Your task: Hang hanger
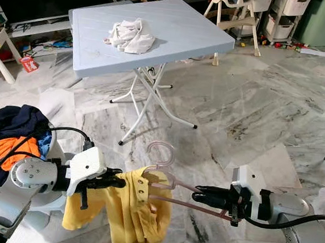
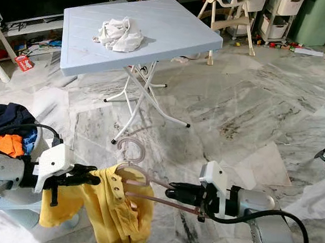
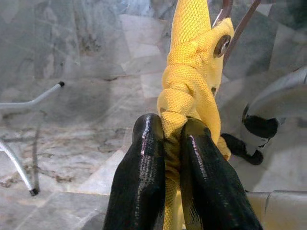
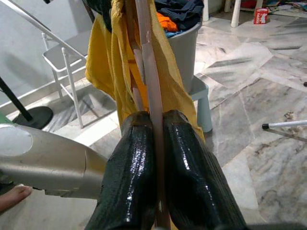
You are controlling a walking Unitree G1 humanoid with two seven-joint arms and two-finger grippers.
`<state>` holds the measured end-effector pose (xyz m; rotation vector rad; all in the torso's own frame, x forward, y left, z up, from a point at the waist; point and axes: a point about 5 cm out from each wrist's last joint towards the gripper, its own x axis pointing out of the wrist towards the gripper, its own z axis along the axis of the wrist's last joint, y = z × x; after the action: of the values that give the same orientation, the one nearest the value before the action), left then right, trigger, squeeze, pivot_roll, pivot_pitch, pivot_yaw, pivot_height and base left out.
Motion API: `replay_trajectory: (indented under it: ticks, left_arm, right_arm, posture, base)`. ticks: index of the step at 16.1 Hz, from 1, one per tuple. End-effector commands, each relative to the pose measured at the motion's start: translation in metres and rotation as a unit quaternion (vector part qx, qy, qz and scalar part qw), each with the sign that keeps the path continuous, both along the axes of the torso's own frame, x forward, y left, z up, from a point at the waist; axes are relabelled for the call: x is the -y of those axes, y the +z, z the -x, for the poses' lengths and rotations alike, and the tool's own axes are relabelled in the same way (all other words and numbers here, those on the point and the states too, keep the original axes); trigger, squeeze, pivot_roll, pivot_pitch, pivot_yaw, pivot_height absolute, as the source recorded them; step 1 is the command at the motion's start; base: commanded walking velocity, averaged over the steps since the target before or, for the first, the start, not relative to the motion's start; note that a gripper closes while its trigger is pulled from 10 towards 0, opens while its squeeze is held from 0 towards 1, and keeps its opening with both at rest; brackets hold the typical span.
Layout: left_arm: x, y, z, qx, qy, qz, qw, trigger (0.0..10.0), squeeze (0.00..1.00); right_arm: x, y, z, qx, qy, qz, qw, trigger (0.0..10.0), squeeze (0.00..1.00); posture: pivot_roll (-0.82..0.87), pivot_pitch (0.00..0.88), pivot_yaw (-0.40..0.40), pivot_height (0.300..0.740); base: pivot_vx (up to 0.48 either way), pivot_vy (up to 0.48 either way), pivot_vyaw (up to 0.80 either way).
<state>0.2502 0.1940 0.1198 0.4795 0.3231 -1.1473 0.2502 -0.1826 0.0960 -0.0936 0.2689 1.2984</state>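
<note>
Both arms are extended forward at waist height, the left gripper [image 1: 118,180] and right gripper [image 1: 199,194] each clamped closed.

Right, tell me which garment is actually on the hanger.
The yellow shirt, pinched by the left gripper, drapes over the pink hanger that the right gripper grips. The white cloth lies on the table.

- i can't see the yellow shirt [image 1: 137,216] hem; the picture's bottom edge cuts it.
- the shirt hides the hanger [image 1: 161,172] left end.
- laundry basket [image 1: 41,202] mostly behind my left arm.
</note>
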Motion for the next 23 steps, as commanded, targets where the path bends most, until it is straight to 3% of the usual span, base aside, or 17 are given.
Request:
replay_trajectory:
  ticks: [1,5,6,7,8,10,13,15,16,17,18,19,22,23]
  left_arm:
    - [0.001,0.002,0.003,-0.008,-0.004,0.013,1.0,0.0,0.0]
    - [0.001,-0.001,0.006,-0.021,-0.011,0.004,1.0,0.0,0.0]
    - [0.0,-0.002,0.007,-0.024,-0.013,0.0,1.0,1.5,0.0]
    - [-0.001,-0.003,0.007,-0.024,-0.013,0.0,1.0,8.8,0.0]
    - [-0.004,-0.003,0.003,-0.017,0.001,0.003,1.0,10.0,1.0]
    - [-0.005,-0.002,0.002,-0.033,0.005,0.017,0.999,10.0,1.0]
    - [-0.012,-0.005,-0.001,-0.033,0.004,-0.008,0.999,10.0,1.0]
    - [-0.018,-0.013,0.005,-0.074,-0.011,-0.025,0.997,10.0,1.0]
    - [-0.02,-0.015,0.006,-0.079,-0.016,-0.032,0.996,10.0,0.54]
    - [-0.02,-0.017,0.007,-0.088,-0.02,-0.03,0.995,10.0,0.0]
    - [-0.021,-0.021,0.011,-0.111,-0.027,-0.026,0.993,2.9,0.0]
    - [-0.023,-0.024,0.013,-0.12,-0.031,-0.031,0.992,0.0,0.0]
    - [-0.026,-0.026,0.007,-0.1,-0.01,-0.021,0.995,0.0,0.0]
    - [-0.024,-0.025,-0.003,-0.065,0.016,-0.007,0.998,0.0,0.0]
  right_arm:
    - [-0.006,0.009,-0.005,0.022,0.007,-0.027,0.999,10.0,0.0]
    - [-0.008,0.009,-0.006,0.027,0.01,-0.029,0.999,10.0,0.0]
    - [-0.008,0.01,-0.007,0.027,0.009,-0.029,0.999,10.0,0.0]
    - [-0.008,0.01,-0.007,0.026,0.01,-0.029,0.999,10.0,0.0]
    - [-0.009,0.009,-0.008,0.026,0.011,-0.028,0.999,10.0,0.0]
    - [-0.01,0.009,-0.007,0.026,0.013,-0.029,0.999,10.0,0.0]
    - [-0.012,0.009,-0.007,0.026,0.019,-0.031,0.999,10.0,0.0]
    - [-0.013,0.01,-0.006,0.025,0.025,-0.033,0.999,10.0,0.0]
    - [-0.014,0.01,-0.006,0.025,0.027,-0.033,0.999,10.0,0.0]
    - [-0.014,0.01,-0.006,0.025,0.028,-0.032,0.999,10.0,0.0]
    - [-0.014,0.01,-0.007,0.024,0.031,-0.031,0.999,10.0,0.0]
    - [-0.013,0.01,-0.007,0.025,0.033,-0.028,0.999,10.0,0.0]
    - [-0.015,0.011,-0.008,0.036,0.035,-0.023,0.998,10.0,0.0]
    - [-0.018,0.013,-0.013,0.06,0.02,-0.014,0.998,10.0,0.0]
  posture:
    - [0.04,0.041,0.104,0.74]
    - [0.05,0.039,0.102,0.74]
    - [0.05,0.039,0.101,0.74]
    - [0.05,0.039,0.099,0.74]
    - [0.05,0.039,0.098,0.74]
    - [0.05,0.037,0.099,0.74]
    - [0.04,0.034,0.101,0.74]
    - [0.04,0.034,0.101,0.74]
    - [0.04,0.034,0.101,0.74]
    - [0.04,0.032,0.102,0.74]
    - [0.04,0.033,0.099,0.74]
    - [0.03,0.033,0.097,0.74]
    - [0.03,0.032,0.093,0.74]
    - [0.04,0.03,0.088,0.74]
  base:
    - [0.0,0.0,0.0]
    - [0.0,0.0,0.0]
    - [0.0,0.0,0.0]
    - [0.0,0.0,0.0]
    - [0.0,0.0,0.0]
    - [0.0,0.0,0.0]
    - [0.0,0.0,0.0]
    - [0.0,0.0,0.0]
    - [0.0,0.0,0.0]
    - [0.0,0.0,0.0]
    - [0.0,0.0,0.0]
    - [0.0,0.0,0.0]
    - [0.0,0.0,0.0]
    - [0.0,0.0,0.0]
